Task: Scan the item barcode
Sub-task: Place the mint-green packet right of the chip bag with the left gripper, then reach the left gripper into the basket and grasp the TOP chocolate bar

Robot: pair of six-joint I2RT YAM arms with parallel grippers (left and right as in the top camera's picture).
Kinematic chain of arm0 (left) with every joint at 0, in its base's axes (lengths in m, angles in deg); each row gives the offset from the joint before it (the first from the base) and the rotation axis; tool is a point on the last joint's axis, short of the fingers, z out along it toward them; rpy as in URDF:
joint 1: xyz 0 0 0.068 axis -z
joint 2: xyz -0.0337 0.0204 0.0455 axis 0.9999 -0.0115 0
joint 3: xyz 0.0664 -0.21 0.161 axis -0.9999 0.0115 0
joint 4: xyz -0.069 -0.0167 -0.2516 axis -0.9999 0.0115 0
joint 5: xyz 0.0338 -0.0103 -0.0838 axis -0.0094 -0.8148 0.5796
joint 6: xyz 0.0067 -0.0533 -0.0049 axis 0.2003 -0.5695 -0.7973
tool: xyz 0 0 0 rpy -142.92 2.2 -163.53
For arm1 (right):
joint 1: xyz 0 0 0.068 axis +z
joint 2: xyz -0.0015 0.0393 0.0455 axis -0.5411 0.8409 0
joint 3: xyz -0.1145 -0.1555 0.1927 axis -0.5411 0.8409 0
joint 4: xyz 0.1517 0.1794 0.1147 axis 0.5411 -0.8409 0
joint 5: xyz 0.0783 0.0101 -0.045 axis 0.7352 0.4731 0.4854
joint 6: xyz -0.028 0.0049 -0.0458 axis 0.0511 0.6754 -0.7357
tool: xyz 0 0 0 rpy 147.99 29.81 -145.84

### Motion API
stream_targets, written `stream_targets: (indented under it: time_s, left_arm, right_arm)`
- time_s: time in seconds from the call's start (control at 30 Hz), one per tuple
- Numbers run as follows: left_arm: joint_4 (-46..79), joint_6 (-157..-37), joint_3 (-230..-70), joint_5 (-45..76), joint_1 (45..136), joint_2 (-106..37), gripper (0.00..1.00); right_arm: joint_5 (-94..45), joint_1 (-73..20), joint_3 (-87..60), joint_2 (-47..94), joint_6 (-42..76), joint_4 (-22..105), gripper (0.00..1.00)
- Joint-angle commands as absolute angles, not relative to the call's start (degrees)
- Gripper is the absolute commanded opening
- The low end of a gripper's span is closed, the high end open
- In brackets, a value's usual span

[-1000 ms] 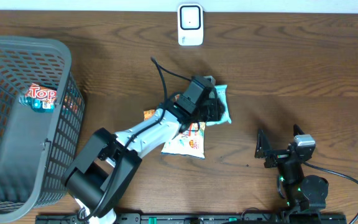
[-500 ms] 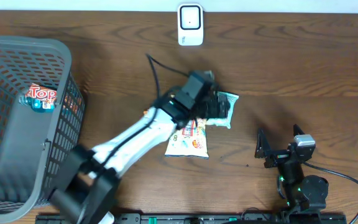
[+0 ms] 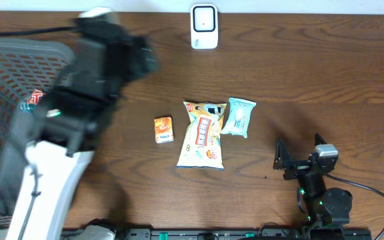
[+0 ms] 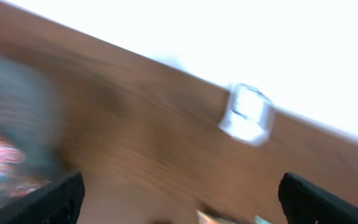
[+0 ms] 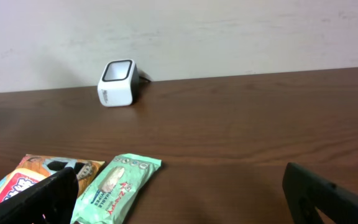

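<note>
Wooden table (image 3: pixel 325 73), both grippers empty. Left gripper (image 4: pixel 182 198) is spread wide near the basket (image 3: pixel 5 60), blurry, touching nothing. Right gripper (image 5: pixel 179 193) is wide apart too, held above the table's right side. The mint-green snack packet (image 3: pixel 237 117) lies flat, touching the chips bag (image 3: pixel 202 135), well apart from the barcode scanner (image 3: pixel 204 27).

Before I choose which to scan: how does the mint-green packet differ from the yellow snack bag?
The yellow snack bag is larger; the mint-green packet is smaller and narrower. The bag carries red print; the packet is pale green. Both lie flat on the table.
</note>
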State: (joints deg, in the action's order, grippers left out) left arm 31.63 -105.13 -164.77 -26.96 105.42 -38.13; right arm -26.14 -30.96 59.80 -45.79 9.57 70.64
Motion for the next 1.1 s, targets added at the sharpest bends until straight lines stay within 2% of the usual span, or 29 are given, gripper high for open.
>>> stream_targets:
  time_s: [0.0,0.1,0.23,0.3,0.4,0.43,0.67,0.93,1.07]
  left_arm:
    - [35.57,-110.6,-165.43,-33.82,94.6,-36.53,0.99]
    - [40.88,-115.97,-165.17,-32.8,84.7,-36.71,0.99]
    - [43.02,-116.15,-163.18,-24.62,73.88,-38.87,0.99]
    - [43.0,-115.43,-161.95,-20.86,69.94,-40.69,0.93]
    - [42.96,-115.4,-159.68,-16.08,65.07,-44.34,0.78]
    - [43.0,-115.38,-159.07,-14.85,63.95,-45.73,0.77]
    - [41.86,-108.96,-158.13,-10.83,62.73,-57.67,0.77]
    - [39.35,-108.72,-158.13,-10.39,62.8,-67.77,0.77]
    - [35.81,-105.92,-158.13,-4.49,62.8,-70.67,0.77]
  right_arm:
    - [-26.38,-30.63,59.85,-45.85,9.98,70.39,0.99]
    - [-26.38,-30.63,59.85,-45.85,9.98,70.39,0.99]
    - [-26.38,-30.63,59.85,-45.85,9.98,70.42,0.99]
    - [-26.38,-30.63,59.85,-45.85,9.98,70.39,0.99]
    - [-26.38,-30.63,59.85,-45.85,9.98,70.42,0.99]
    - [-26.38,-30.63,59.85,-45.85,9.98,70.39,0.99]
    - [-26.38,-30.63,59.85,-45.85,9.98,70.42,0.99]
    - [-26.38,-30.63,59.85,-45.85,9.98,70.39,0.99]
    - [-26.38,-30.63,59.85,-45.85,9.98,70.39,0.99]
